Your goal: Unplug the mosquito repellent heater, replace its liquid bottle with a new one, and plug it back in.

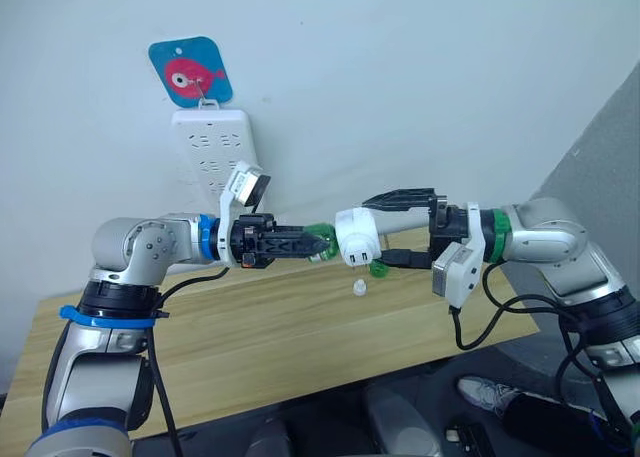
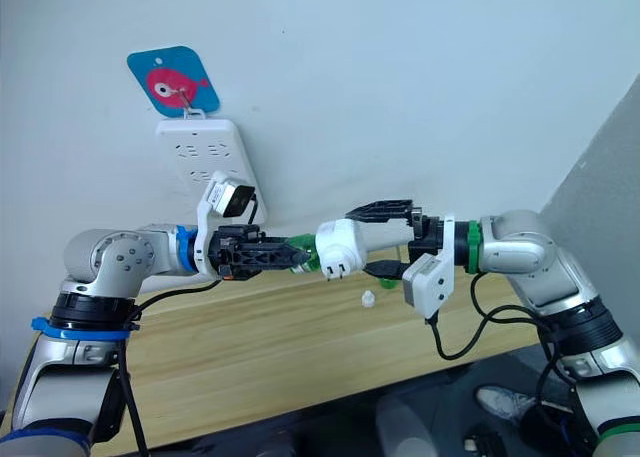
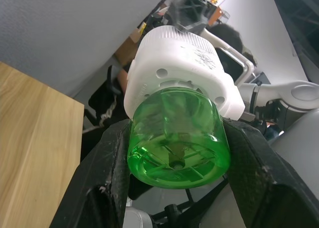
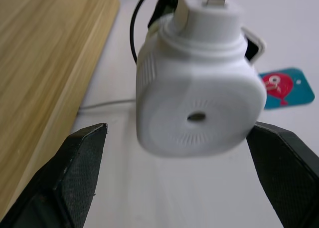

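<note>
heater point(image 1: 357, 235) is held in mid-air above the bench point(image 1: 250, 347), between the two claws, unplugged from the power strip point(image 1: 212, 147) on the wall. a green bottle point(image 3: 177, 140) set in its base is gripped by the left claw point(image 1: 322, 244). the right claw point(image 4: 182, 175) is spread wide, with the heater between its fingers, untouched. a white cap point(image 1: 359, 288) and another green bottle point(image 1: 380, 269) are seen on the bench below.

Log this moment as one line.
heater: unplugged, midair | left fingers: shut on bottle in heater | right fingers: open, astride heater | cap: on table
</note>
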You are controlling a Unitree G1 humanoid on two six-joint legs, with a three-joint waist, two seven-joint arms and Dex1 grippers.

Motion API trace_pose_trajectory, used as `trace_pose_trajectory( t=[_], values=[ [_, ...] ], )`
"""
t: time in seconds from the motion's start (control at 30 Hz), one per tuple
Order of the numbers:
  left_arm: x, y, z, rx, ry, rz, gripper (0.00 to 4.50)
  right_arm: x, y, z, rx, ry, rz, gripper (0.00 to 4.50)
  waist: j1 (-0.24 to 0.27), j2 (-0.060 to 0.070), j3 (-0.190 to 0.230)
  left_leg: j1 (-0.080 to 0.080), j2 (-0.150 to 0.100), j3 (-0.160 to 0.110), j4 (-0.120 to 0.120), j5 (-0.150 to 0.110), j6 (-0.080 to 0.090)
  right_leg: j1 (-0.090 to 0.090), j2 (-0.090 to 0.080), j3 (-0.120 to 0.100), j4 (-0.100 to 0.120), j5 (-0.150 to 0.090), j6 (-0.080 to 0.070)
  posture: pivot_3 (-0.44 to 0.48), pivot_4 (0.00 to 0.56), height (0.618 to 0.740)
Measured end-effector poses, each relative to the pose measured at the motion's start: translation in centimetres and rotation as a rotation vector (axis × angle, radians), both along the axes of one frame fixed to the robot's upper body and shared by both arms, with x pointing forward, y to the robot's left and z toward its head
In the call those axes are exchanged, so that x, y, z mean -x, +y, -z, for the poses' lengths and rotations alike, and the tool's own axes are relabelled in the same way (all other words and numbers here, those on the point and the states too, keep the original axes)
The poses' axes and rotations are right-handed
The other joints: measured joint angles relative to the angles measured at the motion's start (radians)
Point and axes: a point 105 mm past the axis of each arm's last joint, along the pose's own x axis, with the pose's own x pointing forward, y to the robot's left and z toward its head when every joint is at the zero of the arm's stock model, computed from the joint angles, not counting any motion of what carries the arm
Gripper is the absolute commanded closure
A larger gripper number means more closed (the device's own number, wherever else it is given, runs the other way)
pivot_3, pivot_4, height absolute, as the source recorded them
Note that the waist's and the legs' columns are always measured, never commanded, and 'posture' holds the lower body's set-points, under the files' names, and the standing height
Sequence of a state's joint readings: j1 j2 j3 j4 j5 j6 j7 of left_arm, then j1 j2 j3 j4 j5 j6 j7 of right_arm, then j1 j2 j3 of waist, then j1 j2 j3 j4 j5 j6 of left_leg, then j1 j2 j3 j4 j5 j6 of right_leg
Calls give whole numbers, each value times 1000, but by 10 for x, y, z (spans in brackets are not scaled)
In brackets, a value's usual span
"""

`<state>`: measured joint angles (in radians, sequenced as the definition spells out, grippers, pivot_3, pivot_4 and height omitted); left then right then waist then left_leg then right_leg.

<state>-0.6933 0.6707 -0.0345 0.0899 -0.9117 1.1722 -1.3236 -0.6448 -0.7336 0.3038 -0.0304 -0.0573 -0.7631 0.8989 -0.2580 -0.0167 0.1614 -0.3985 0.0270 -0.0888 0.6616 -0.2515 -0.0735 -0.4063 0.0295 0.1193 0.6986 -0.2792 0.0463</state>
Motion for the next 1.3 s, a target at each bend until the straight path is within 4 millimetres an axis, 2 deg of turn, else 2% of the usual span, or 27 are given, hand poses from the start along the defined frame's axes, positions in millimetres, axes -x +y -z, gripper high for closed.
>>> trace_pose_trajectory(
  t=[0.3,0.4,0.5,0.8,0.87,1.03,1.3],
  values=[
    [-2,2,3,-22,10,3,2187,1,6,-4,-3,-10,-52,0,-1,0,0,0,0,-1,0,0,0,0,0,-1,0,0,0,-257,85,736],
    [-2,1,2,-20,7,12,2187,2,7,-4,-7,-1,-60,603,-1,0,0,0,0,-1,0,0,0,0,0,-1,0,0,0,-258,87,736],
    [-3,2,1,-33,-4,11,2187,2,8,-2,-1,9,-66,1537,-1,1,-1,0,0,-1,0,0,0,0,0,-1,0,0,0,-258,87,736],
    [-2,3,1,-38,0,16,2187,2,10,-1,-7,14,-73,1532,-2,1,-1,0,0,-1,0,0,0,0,0,-1,0,0,0,-259,89,736],
    [-2,4,0,-43,-4,17,1484,2,10,-1,-8,14,-74,1532,-2,1,-1,0,0,-2,0,0,0,0,0,-1,0,0,0,-259,90,736],
    [-2,2,5,-96,-114,42,113,3,12,0,-15,25,-78,1532,-2,1,-1,0,0,-1,0,0,0,0,0,-1,0,0,0,-263,94,736],
    [-15,5,6,-191,-529,-19,96,2,2,12,-28,229,16,1532,0,1,-1,0,0,-1,0,0,0,0,0,-1,0,0,0,-259,101,736]
  ],
)
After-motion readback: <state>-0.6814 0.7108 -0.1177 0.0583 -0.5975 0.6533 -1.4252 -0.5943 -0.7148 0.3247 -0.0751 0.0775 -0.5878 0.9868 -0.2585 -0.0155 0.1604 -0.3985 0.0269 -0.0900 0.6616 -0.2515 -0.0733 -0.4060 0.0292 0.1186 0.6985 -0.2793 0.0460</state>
